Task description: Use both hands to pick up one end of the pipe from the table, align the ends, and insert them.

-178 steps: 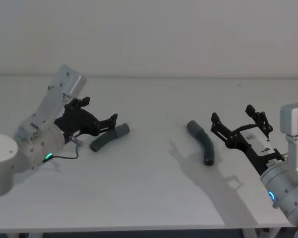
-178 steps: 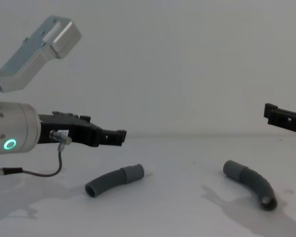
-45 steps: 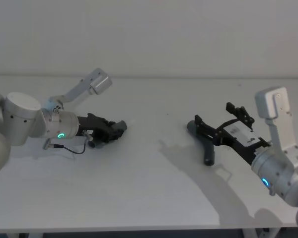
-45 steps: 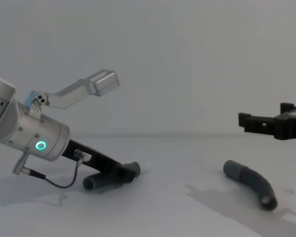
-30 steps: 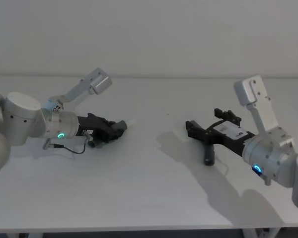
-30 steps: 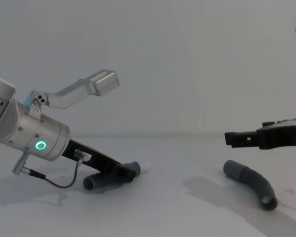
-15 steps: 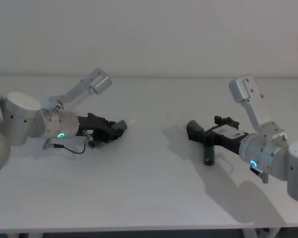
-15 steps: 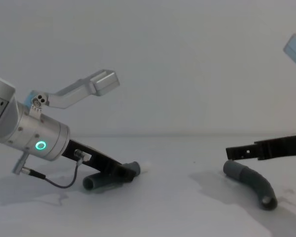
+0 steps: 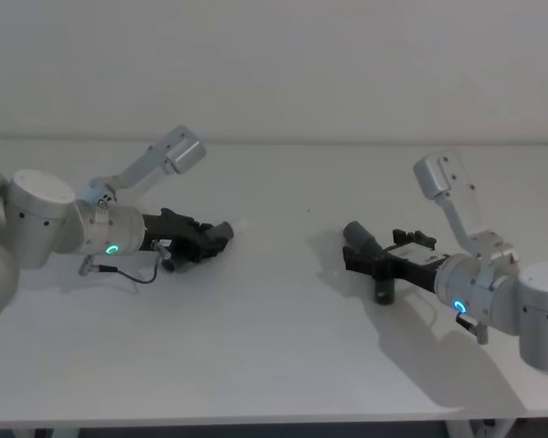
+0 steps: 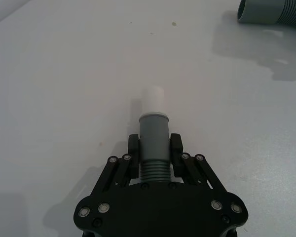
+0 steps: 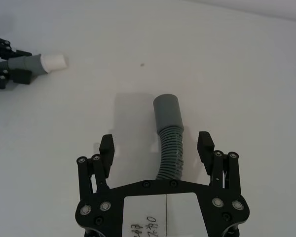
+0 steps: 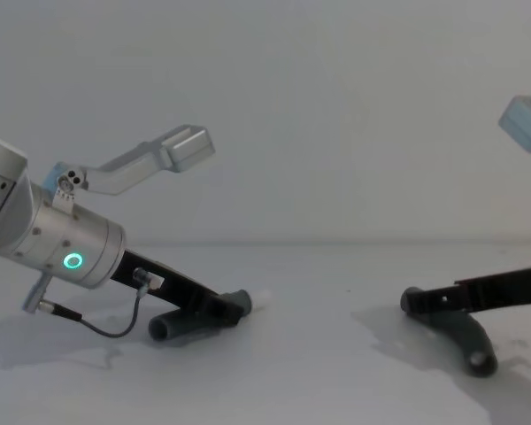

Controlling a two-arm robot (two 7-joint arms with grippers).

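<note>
**Head view:** The left gripper (image 9: 212, 239) is lying low on the table (image 9: 274, 356) at about 9 o'clock from its middle. It is clamping the left hose piece (image 9: 221, 231), whose white tip (image 9: 240, 222) is pointing toward 3 o'clock. The right gripper (image 9: 361, 259) is sitting low at about 3 o'clock, over the right hose piece (image 9: 382, 288). A broad stretch of white table is lying between the 2 pieces, and the table's front edge is running well clear of both.

**Left wrist view:** The fingers (image 10: 133, 148) are pinching the left cuff (image 10: 153, 129), with the tip jutting beyond. The right cuff (image 10: 261, 11) is showing its open mouth far off.

**Right wrist view:** The jaws are spread wide, 1 on each side of the ribbed body. They are not touching it. A white label (image 11: 153, 210) is carrying handwritten marks that are cut by the frame edge and unreadable.

**Chest view:** A green ring (image 12: 73, 260) is glowing on the left wrist and a cable (image 12: 97, 329) is looping beneath it. The right gripper is reaching in from 3 o'clock, crossing the right hose piece.
</note>
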